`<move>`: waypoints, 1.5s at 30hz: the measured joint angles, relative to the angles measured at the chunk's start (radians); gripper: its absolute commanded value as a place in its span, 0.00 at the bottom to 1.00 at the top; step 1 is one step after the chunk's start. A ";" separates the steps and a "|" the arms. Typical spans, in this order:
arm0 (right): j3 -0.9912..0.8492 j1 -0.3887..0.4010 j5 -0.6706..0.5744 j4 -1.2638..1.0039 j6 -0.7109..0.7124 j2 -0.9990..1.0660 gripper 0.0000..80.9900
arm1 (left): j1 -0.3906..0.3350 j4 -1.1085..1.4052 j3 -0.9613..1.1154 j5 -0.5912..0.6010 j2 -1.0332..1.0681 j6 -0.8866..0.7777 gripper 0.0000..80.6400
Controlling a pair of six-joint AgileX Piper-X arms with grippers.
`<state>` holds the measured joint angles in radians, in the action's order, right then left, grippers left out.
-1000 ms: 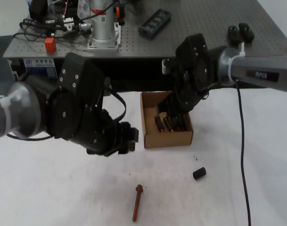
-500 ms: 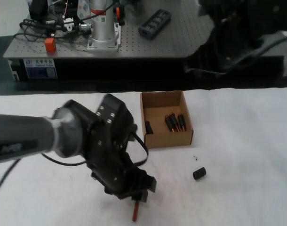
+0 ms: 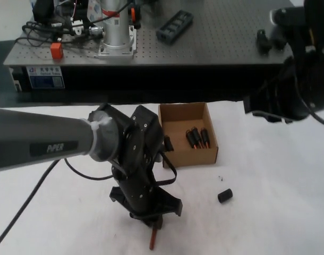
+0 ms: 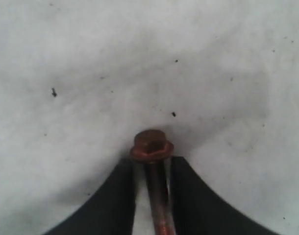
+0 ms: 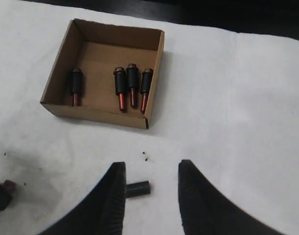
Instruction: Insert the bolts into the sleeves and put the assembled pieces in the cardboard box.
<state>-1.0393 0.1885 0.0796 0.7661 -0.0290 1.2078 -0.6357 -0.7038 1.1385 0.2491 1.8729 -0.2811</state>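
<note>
Left hand (image 4: 153, 162) straddles the copper bolt (image 4: 151, 146) on the white surface (image 3: 279, 212), fingers parted and not yet clamped. Right hand (image 5: 152, 164) hangs released above the black sleeve (image 5: 138, 189), at 5 o'clock from the cardboard box (image 5: 98, 113).

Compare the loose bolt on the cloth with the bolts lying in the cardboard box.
The loose bolt is bare along its shank; the boxed bolts each wear a black sleeve. The loose bolt lies on the white cloth between the left gripper's fingers; the boxed bolts lie inside the cardboard box. The loose bolt is alone; the boxed bolts number four. Both kinds are copper-red.
</note>
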 measured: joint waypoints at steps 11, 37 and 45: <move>0.030 0.000 -0.014 0.052 0.029 0.031 0.33 | 0.005 -0.022 -0.005 0.018 -0.052 0.000 0.01; -0.141 0.011 -0.134 0.125 -0.385 0.604 0.51 | 0.130 -0.011 -0.120 -0.050 -0.652 -0.002 0.01; -0.141 0.018 -0.148 0.086 -0.454 0.659 0.48 | 0.130 -0.056 -0.120 -0.050 -0.697 -0.002 0.01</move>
<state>-1.1805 0.2062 -0.0682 0.8523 -0.4834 1.8665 -0.5059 -0.7601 1.0187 0.1991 1.1759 -0.2829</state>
